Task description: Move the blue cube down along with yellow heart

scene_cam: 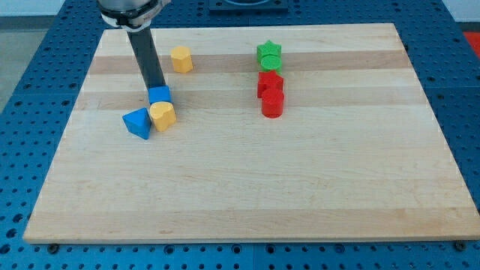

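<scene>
The blue cube (160, 94) sits on the wooden board (247, 187) at the upper left. The yellow heart (162, 115) lies just below it and touches it. My tip (156, 88) stands at the cube's top edge, against its upper side; the dark rod rises from there toward the view's top. A blue triangular block (138, 122) lies to the left of the heart, touching it.
A yellow hexagonal block (181, 58) lies above and right of the cube. At upper centre a green star (268, 52) and a green cylinder (270, 64) sit above a red star (270, 83) and a red cylinder (272, 104), all close together.
</scene>
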Action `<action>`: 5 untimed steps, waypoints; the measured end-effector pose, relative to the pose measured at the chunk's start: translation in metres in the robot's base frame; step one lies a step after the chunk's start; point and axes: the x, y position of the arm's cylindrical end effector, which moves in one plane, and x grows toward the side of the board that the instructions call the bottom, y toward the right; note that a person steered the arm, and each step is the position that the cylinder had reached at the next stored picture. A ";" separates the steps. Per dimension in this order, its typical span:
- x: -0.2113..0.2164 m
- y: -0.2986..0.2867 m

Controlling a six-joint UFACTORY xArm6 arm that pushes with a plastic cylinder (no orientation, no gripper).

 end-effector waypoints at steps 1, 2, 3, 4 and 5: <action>0.001 0.003; 0.003 0.007; 0.005 0.008; 0.006 0.008; 0.007 0.008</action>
